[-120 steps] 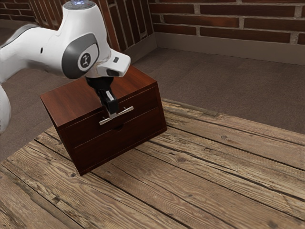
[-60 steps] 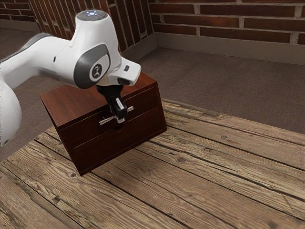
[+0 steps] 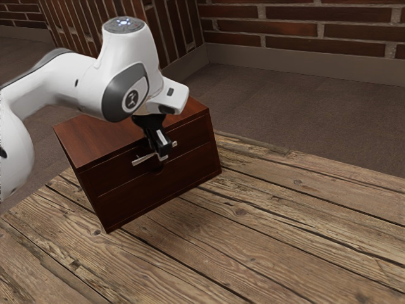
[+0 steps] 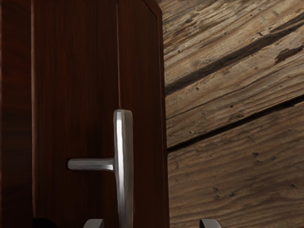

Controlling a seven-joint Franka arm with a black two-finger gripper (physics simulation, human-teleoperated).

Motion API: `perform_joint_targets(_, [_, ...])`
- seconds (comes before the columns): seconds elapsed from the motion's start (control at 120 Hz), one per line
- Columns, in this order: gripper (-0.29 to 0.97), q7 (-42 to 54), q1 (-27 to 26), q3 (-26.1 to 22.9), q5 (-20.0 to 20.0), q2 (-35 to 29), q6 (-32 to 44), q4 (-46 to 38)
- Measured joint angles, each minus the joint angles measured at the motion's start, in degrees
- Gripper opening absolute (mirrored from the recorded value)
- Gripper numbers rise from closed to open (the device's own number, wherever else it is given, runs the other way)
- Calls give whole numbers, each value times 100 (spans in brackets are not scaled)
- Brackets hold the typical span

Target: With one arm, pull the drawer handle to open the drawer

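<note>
1. Drawer handle (image 3: 142, 159), a slim silver bar, mounted on the upper drawer (image 3: 190, 136) of a dark wooden cabinet (image 3: 101, 133), left of centre in the exterior view.
2. Upper drawer front flush with the cabinet's face, a second front panel directly beneath it.
3. Black gripper (image 3: 162, 151) poised at the handle, a little right of the bar's middle, hanging from the white arm (image 3: 76, 88) that reaches in from the exterior view's upper left.
4. Pincer released: in the wrist view, two fingertips (image 4: 93, 223) spread well apart, with the handle (image 4: 123, 166) between them, just beside one tip and clear of the other.
5. Same view, close on the bar: one short post joining it to the dark wood front, pale planks beyond the cabinet's edge.
6. Cabinet resting on a weathered plank table (image 3: 285, 221), toward the table's far left end in the exterior view, turned at an angle to the boards.
7. Behind the table, brown carpet (image 3: 304, 107) across the middle right of the frame and a red brick wall (image 3: 304, 25) along the top.
</note>
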Motion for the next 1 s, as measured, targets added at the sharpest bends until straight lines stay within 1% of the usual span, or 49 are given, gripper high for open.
perform_joint_targets(0.325, [17,-23,0,0,-10,30,118,-149])
perform_joint_targets(0.475, [13,-32,-2,5,-5,20,141,-165])
perform_joint_targets(0.675, [12,-41,-89,82,1,-27,151,-284])
perform_joint_targets(0.708, [11,-42,-284,264,1,-33,153,-328])
perform_joint_targets(0.725, [11,-43,-461,438,0,-32,153,-355])
perform_joint_targets(0.783, [10,-45,-1328,1286,-2,-24,162,-494])
perform_joint_targets(0.825, [9,-46,-1719,1650,-6,-19,169,-569])
perform_joint_targets(0.892, [9,-48,-1974,1876,-12,-12,176,-636])
perform_joint_targets(1.0, [9,-53,-2083,1957,-44,1,186,-669])
